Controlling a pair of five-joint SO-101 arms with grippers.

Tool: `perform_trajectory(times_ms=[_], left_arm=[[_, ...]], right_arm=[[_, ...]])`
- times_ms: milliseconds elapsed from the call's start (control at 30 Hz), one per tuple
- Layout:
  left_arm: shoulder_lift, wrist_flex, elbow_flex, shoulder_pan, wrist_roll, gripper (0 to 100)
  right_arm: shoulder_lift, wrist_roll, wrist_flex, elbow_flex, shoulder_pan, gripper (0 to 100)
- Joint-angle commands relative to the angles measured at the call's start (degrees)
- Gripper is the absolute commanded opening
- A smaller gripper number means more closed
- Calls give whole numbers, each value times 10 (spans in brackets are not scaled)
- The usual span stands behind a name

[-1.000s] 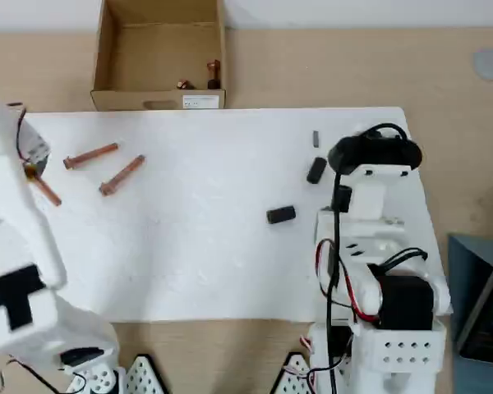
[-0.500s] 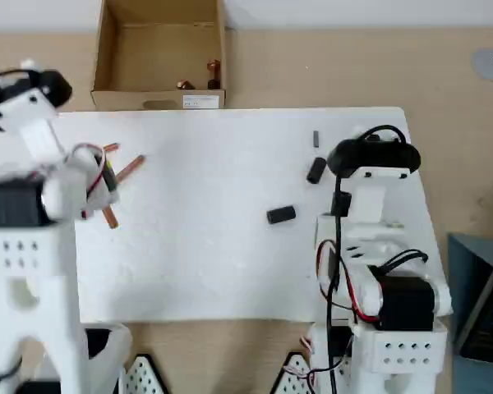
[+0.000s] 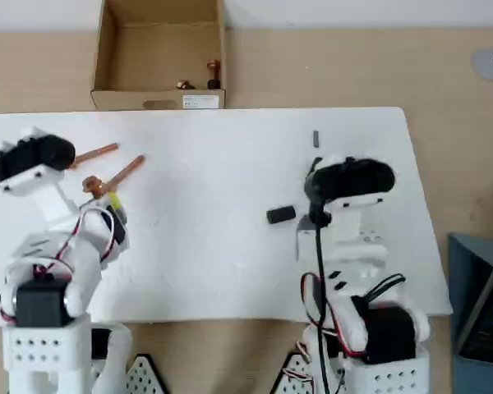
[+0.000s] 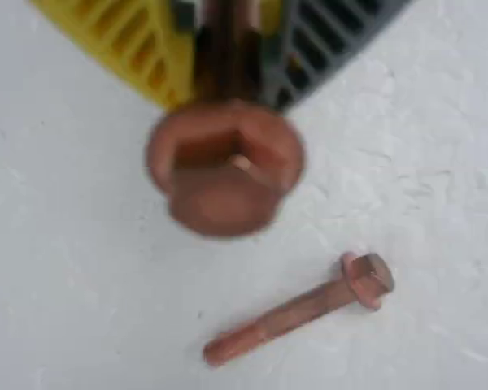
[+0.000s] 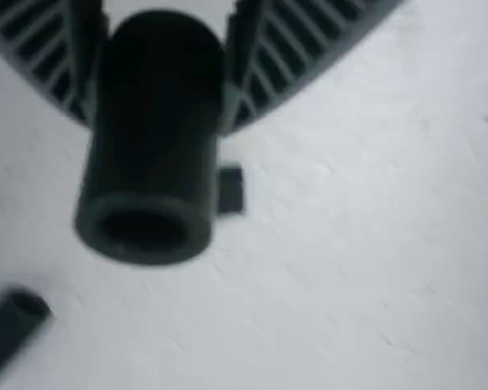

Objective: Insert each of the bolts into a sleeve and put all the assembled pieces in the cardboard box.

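My left gripper (image 4: 228,41) is shut on the shank of a copper bolt (image 4: 225,166), head pointing at the camera. In the high view this held bolt (image 3: 93,185) hangs over the left part of the white mat (image 3: 205,263), next to two loose bolts (image 3: 94,154) (image 3: 125,174). One loose bolt (image 4: 297,309) lies below the held one. My right gripper (image 5: 159,32) is shut on a black sleeve (image 5: 150,138), open end toward the camera. Another sleeve (image 3: 281,215) lies on the mat just left of the right arm (image 3: 345,182). The cardboard box (image 3: 107,57) stands at the back left.
Two assembled pieces (image 3: 214,72) (image 3: 185,84) lie in the box's near right corner. A small black piece (image 3: 315,139) rests on the mat behind the right arm; the piece seen (image 5: 229,189) beyond the held sleeve is the end of the sleeve left of the arm. Another sleeve (image 5: 12,321) lies farther off.
The left arm swung in from the table's left edge over the mat, carrying its bolt. The right arm shifted left and toward the front, and the sleeve that lay beside it is now mostly hidden by it.
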State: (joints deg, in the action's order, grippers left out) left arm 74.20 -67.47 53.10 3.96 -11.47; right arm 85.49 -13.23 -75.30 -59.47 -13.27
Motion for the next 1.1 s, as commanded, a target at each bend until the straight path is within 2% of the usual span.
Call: perform_trajectory(times_ms=[0,200,300,500,700,1067], left_arm=[[55,44,12,-8,0,2],[152,103,58,-15,-55,2],[209,116,88,-62,-59,2],[311,119,119,-201,-61,1],[303,135,98,-246,-123,1],[303,142,95,-298,-134,1]], right_arm=[[27,2,54,-34,-42,9],[47,1,105,-92,-138,9],[49,2,120,-98,-188,9],[49,4,145,-109,-271,9],[49,4,151,-111,-347,9],[49,5,151,-111,-369,9]])
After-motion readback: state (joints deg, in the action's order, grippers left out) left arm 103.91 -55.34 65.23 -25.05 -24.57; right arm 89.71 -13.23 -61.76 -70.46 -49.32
